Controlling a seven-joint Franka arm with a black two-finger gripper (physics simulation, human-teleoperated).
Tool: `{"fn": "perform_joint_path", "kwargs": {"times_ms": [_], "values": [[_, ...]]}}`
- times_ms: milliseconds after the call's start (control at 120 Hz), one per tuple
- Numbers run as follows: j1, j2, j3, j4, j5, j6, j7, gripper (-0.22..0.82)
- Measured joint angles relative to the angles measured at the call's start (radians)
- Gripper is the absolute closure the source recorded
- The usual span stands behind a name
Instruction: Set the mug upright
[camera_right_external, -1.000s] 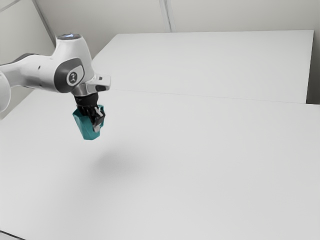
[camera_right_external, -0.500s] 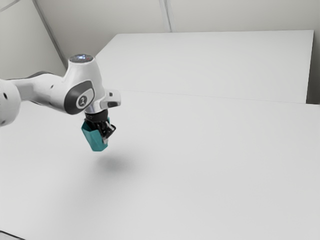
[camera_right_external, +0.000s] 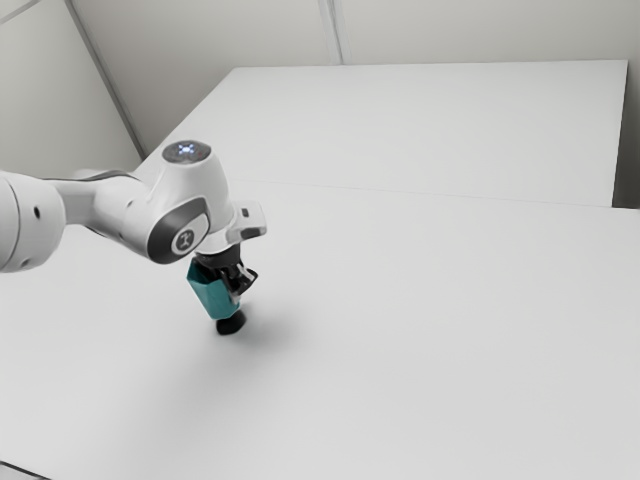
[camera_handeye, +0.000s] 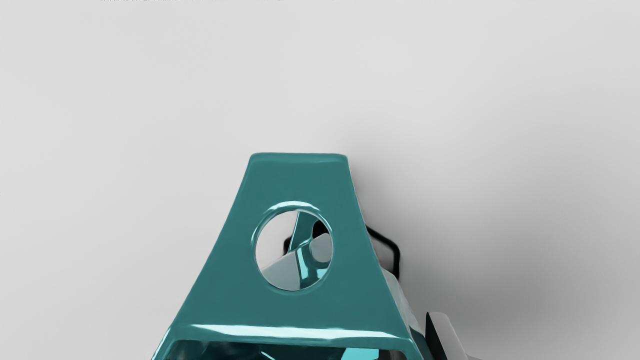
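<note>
While the jaws clamp the tilted teal mug, the arm bears an emblem (unreadably small).

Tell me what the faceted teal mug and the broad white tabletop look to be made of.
The faceted teal mug looks like glossy glazed ceramic, though hard plastic is possible: sharp bright highlights run along its rim and round hole. The broad white tabletop looks like matte laminate or painted board, with a smooth, even surface and soft shadow; its exact material stays open.
</note>
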Motion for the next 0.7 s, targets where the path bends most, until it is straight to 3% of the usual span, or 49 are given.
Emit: {"fn": "perform_joint_path", "kwargs": {"times_ms": [533, 600, 700], "values": [[-0.028, 0.074, -0.001, -0.008, 0.028, 0.084, -0.126, 0.77], [-0.032, 0.074, -0.001, -0.009, 0.024, 0.088, -0.132, 0.69], [-0.035, 0.071, -0.001, -0.009, 0.02, 0.092, -0.139, 0.48]]}}
